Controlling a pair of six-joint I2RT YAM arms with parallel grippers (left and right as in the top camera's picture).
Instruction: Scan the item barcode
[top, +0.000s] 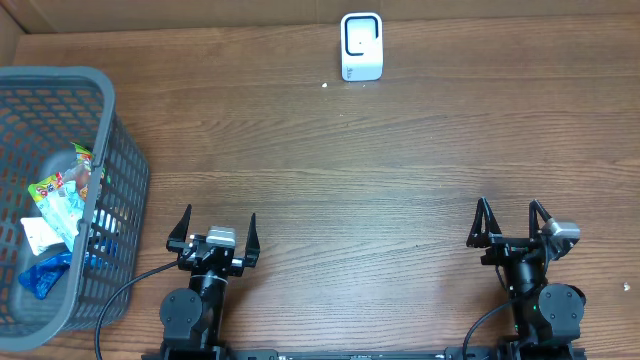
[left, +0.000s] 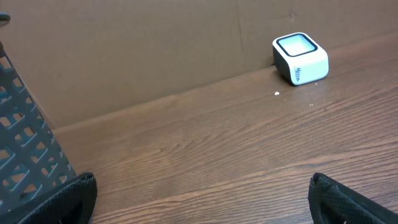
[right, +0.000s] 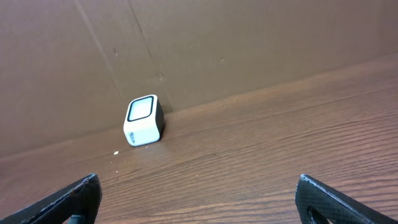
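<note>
Above table (top: 350, 180): left gripper (top: 220, 213), right gripper (top: 510, 203) wide open, empty.

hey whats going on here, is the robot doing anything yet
Nothing is being handled right now. Both arms sit at the near edge of the table, with the left end effector and the right end effector open and empty. The packets to scan lie in the grey basket on the left. The white barcode scanner stands at the far edge, no item near it.
</note>
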